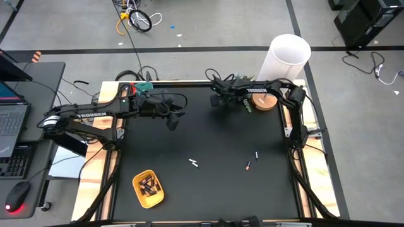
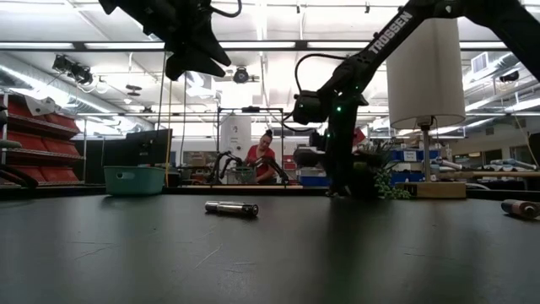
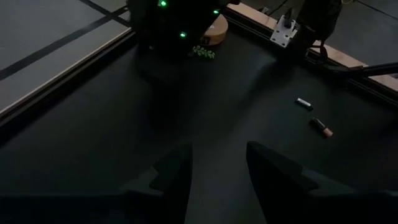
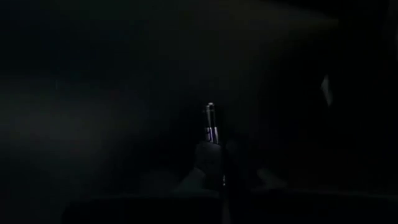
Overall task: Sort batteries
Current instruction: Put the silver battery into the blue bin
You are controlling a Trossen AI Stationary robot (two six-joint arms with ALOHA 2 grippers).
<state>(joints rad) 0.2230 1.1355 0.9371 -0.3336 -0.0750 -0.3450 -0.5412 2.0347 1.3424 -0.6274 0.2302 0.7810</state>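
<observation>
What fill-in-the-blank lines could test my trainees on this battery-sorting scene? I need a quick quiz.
1. The dark batteries lie in the ___ tray.
2. The left gripper hangs ___ above the mat.
3. Near the mat's middle lie ___ loose batteries.
Missing words: yellow; open; four.

White cylinder (image 1: 289, 55) & round wooden disc (image 1: 264, 101) at table's (image 1: 208, 139) far-right corner; laptop (image 1: 9, 123), mouse (image 1: 17, 195) on side desk.

Yellow tray (image 1: 139, 195) w/ dark batteries (image 1: 149, 185); teal tray (image 2: 134, 179); black table (image 1: 208, 139).
</observation>
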